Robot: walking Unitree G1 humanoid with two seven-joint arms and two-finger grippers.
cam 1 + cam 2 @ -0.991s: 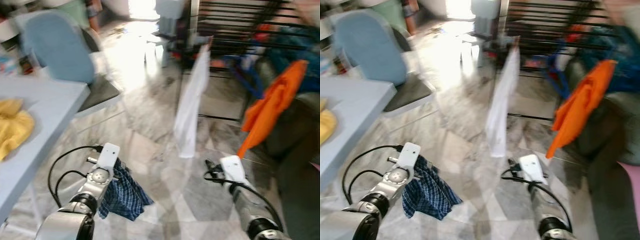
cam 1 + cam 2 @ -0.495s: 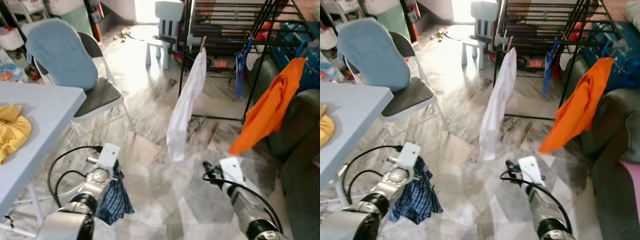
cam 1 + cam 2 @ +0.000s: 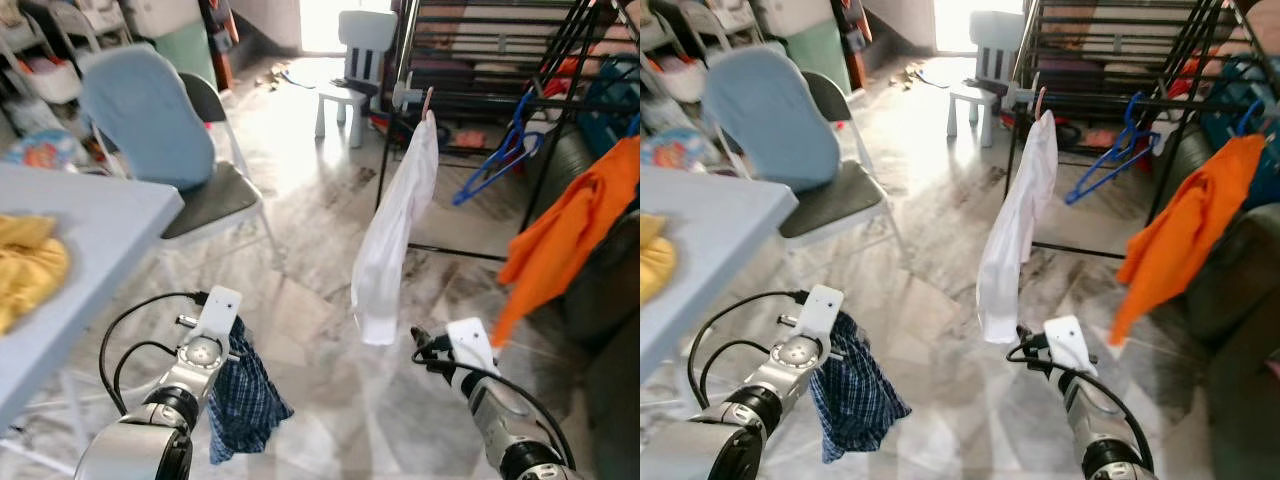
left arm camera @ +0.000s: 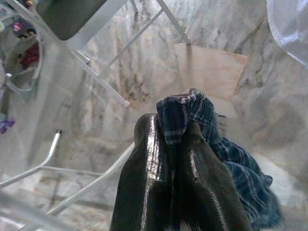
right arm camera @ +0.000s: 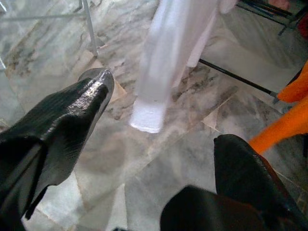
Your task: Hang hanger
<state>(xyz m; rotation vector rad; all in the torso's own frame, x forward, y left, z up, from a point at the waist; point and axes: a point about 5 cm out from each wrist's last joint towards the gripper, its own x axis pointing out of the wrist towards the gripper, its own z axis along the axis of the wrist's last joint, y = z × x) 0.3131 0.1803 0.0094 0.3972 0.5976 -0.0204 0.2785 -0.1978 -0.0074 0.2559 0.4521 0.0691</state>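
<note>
left end effector point(image 4: 171, 144) pinches blue plaid cloth point(image 3: 243, 398) hanging below; right end effector point(image 5: 159, 144) spread.

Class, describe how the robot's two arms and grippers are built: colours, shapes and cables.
Both arms are silver metal with round black joints. Each wrist carries a white, rounded block, and black cables loop beside it. The left gripper and right gripper each have two long, glossy black fingers with rounded tips.

Two chairs point(image 3: 160, 130) point(image 3: 358, 45); three hanging garments point(image 3: 395, 235) point(image 3: 570, 230) point(image 3: 243, 400).
</note>
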